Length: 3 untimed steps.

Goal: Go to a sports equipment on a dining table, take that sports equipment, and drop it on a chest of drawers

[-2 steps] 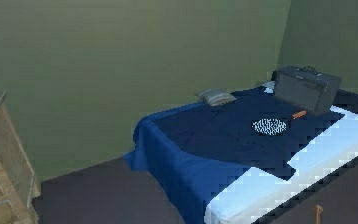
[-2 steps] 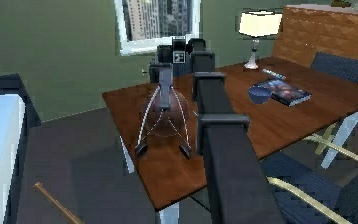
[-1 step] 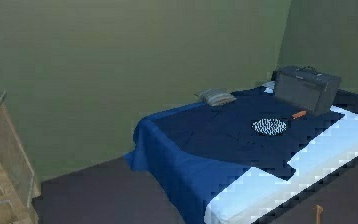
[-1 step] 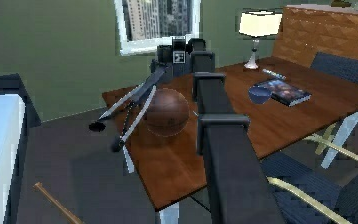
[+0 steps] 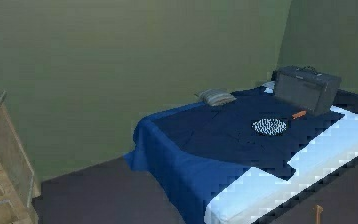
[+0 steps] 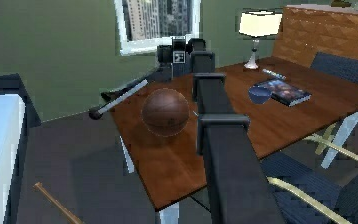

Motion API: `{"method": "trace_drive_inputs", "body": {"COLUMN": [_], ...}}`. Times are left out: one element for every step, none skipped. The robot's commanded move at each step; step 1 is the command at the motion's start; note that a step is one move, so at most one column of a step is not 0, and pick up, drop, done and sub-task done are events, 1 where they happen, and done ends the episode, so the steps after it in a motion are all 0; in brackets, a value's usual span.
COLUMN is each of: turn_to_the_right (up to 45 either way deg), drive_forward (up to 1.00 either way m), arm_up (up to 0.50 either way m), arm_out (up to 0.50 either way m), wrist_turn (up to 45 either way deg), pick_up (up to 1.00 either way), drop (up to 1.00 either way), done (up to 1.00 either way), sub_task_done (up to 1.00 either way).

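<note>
A brown-orange basketball (image 6: 167,111) rests on the dark wooden dining table (image 6: 287,125) near its left end. My arm rises as a dark bar from the bottom edge over the table, with its white marker squares just above the ball. The gripper (image 6: 102,104) reaches out left of the ball, past the table's edge. Its thin fingers (image 6: 122,97) end over bare floor, and it holds nothing. A tall orange-brown wooden cabinet (image 6: 325,30), perhaps a chest of drawers, stands beyond the table at the upper right.
On the table stand a white-shaded lamp (image 6: 257,27) and books with a blue item (image 6: 275,92). Blue chairs (image 6: 339,66) sit at the table's right side. A thin wooden stick (image 6: 57,204) lies on the floor. Ahead is a blue-covered bed (image 5: 227,145) with a dark case (image 5: 307,86); pale wooden furniture (image 5: 7,160) stands left.
</note>
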Motion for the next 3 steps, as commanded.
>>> {"method": "trace_drive_inputs", "body": {"turn_to_the_right": [0.0, 0.0, 0.0], "drive_forward": [0.00, 0.00, 0.00], "arm_up": [0.00, 0.00, -0.20], "arm_out": [0.00, 0.00, 0.00], "wrist_turn": [45.0, 36.0, 0.0], "pick_up": [0.00, 0.00, 0.00], "drop": [0.00, 0.00, 0.00], "done": [0.00, 0.00, 0.00], "sub_task_done": [0.00, 0.00, 0.00]}}
